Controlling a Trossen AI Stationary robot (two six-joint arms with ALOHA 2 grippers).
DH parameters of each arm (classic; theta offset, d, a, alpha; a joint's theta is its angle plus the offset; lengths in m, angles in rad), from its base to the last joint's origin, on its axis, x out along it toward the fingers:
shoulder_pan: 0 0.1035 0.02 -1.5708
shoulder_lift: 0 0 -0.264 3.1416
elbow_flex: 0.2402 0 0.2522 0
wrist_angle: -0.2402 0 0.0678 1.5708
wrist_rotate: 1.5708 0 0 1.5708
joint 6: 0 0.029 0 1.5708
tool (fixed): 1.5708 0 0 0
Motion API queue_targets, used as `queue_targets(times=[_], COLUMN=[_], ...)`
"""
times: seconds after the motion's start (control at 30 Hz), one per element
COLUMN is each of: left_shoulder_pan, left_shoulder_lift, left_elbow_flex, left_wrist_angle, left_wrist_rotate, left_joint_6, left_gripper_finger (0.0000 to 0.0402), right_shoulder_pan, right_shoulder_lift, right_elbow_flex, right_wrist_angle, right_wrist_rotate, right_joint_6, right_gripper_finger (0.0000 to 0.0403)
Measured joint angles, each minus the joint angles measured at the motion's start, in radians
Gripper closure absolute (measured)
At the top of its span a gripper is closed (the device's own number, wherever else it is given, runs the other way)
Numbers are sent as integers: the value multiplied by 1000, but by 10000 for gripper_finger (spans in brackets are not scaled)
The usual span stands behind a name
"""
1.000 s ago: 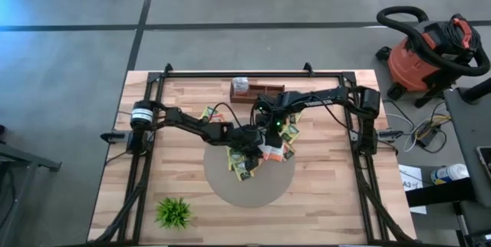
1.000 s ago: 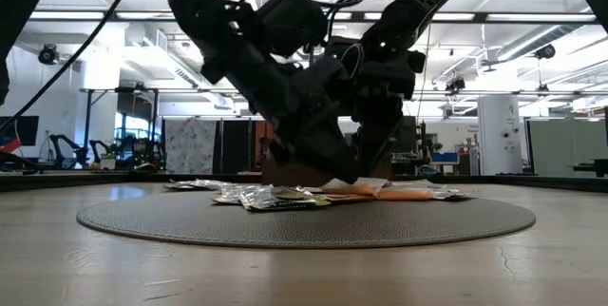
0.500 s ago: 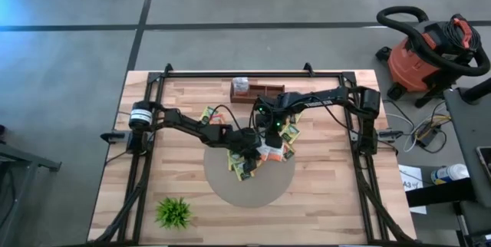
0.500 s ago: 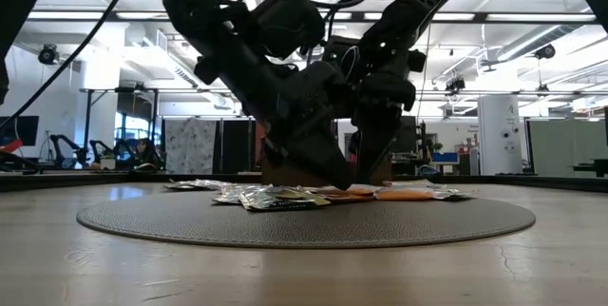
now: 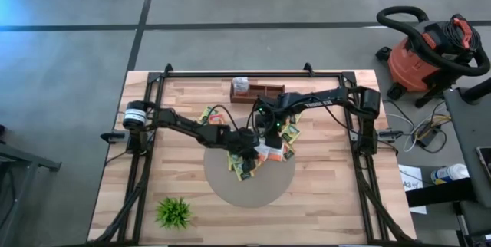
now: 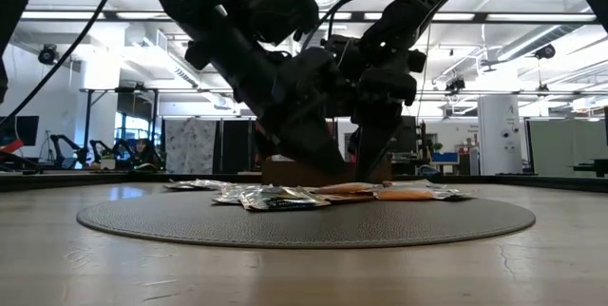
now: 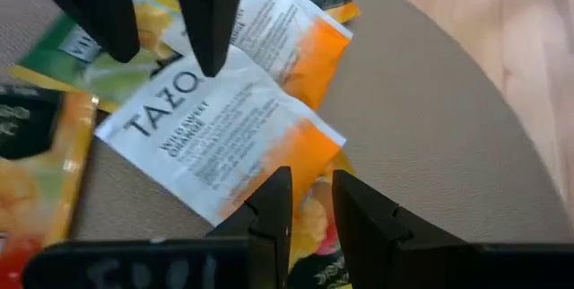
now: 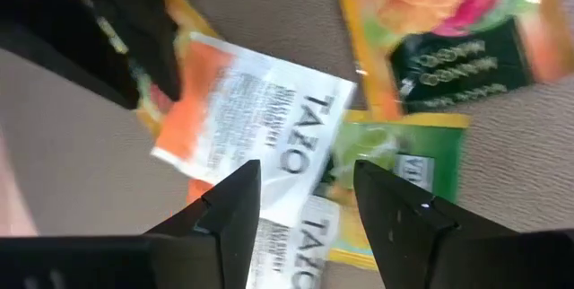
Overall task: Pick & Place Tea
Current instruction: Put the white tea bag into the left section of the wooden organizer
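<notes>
- Tea sachets (image 5: 257, 155) piled on round grey mat (image 5: 249, 189), mid-table; arms hide the middle of the pile from above.
- Left gripper (image 7: 309, 204) low over a white-orange sachet (image 7: 220, 136); narrow gap between its fingers, nothing in it.
- Right gripper (image 8: 300, 204) just above the same sachet, jaws partly open, empty.
- Low view: fingertips lost among dark arms.
- Wooden box (image 5: 257, 91) at far edge, partly covered.

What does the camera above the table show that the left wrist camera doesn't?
Only the high view: the whole table, a small green plant, a wooden box, a red vacuum.

Only the left wrist view: print on a white-and-orange sachet, with the left gripper slightly open beside it.

Both: the tea pile on the round mat.
</notes>
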Motion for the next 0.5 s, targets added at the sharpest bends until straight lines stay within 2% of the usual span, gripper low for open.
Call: queue_targets(times=[0.27, 0.5], left_shoulder_pan=[-8, -11], left_shoulder_lift=[56, 79], left_elbow_flex=[-9, -11], left_wrist_angle=[64, 110], left_wrist_rotate=[35, 6], left_joint_6=[-7, -2], left_gripper_finger=[324, 324], right_shoulder_pan=[6, 7], right_shoulder_lift=[6, 49], right_elbow_flex=[-2, -2], right_wrist_angle=[46, 43], right_wrist_rotate=[0, -13], right_joint_6=[2, 55], right_gripper_finger=[225, 225])
